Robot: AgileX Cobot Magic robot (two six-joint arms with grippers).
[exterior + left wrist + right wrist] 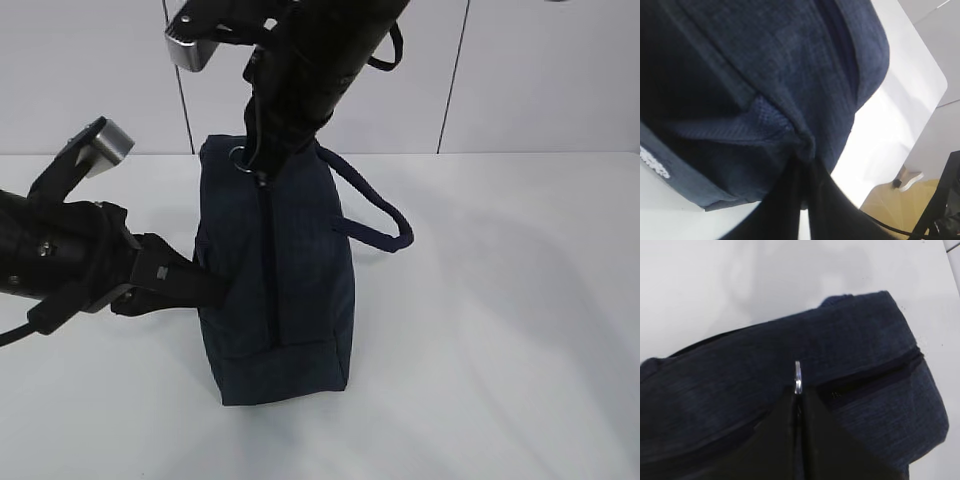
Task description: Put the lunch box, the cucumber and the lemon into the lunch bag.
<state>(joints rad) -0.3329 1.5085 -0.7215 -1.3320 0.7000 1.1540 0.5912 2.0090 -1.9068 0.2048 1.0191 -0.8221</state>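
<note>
The dark navy lunch bag (278, 270) stands in the middle of the white table, its zipper running down the near face. My right gripper (262, 165) comes down from above and is shut on the silver ring pull (798, 376) at the bag's top; the ring (240, 158) shows beside the fingers. My left gripper (215, 285) reaches in from the left and is shut on the bag's fabric (807, 145) low on its left side. The bag fills the upper left and middle of the left wrist view (765, 75). The lunch box, cucumber and lemon are out of view.
The bag's loop handle (375, 215) hangs out to the right over the white table (500, 330). A white panelled wall (540, 70) stands behind. A wooden floor and cables (900, 210) show past the table edge in the left wrist view.
</note>
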